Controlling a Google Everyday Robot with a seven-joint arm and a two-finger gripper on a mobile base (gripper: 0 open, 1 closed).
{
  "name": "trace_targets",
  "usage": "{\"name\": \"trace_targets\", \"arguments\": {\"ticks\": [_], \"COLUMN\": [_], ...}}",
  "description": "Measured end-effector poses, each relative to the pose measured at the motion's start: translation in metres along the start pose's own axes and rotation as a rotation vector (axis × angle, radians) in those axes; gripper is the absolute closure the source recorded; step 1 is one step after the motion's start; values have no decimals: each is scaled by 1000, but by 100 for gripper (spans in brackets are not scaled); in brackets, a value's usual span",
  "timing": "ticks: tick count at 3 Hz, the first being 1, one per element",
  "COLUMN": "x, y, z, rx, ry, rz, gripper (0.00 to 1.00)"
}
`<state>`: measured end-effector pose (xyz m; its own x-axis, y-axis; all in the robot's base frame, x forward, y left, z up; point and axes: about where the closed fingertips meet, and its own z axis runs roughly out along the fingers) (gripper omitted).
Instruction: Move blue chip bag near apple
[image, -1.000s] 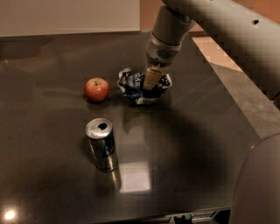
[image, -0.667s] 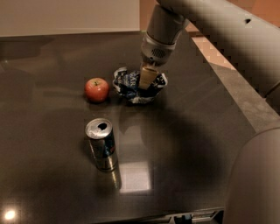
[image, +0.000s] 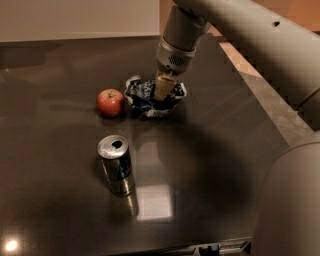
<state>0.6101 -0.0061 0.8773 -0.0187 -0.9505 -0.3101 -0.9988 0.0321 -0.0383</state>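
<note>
The blue chip bag (image: 146, 97) is a crumpled navy foil bag with white edges, lying on the dark table just right of the apple (image: 110, 102). The apple is small, round and red-orange. A narrow gap separates the two. My gripper (image: 162, 93) comes down from the upper right and sits on the bag's right half, its fingers opening on the foil.
A silver-blue drink can (image: 116, 165) with an open top stands upright in front of the apple, nearer the camera. The dark glossy table (image: 215, 150) ends at its right edge, beyond which lies a lighter floor (image: 272, 100). My arm fills the upper right.
The gripper and the chip bag have slid left together, closing the gap to the apple. The apple and the can have not moved.
</note>
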Motion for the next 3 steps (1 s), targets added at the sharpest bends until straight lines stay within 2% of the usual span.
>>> {"name": "trace_targets", "arguments": {"ticks": [1, 2, 3], "x": [-2, -3, -3], "y": [-1, -3, -3], "z": [2, 4, 4], "rx": [3, 6, 6], "ry": [-3, -6, -6], "rz": [-1, -2, -2], "gripper": [13, 0, 0]}}
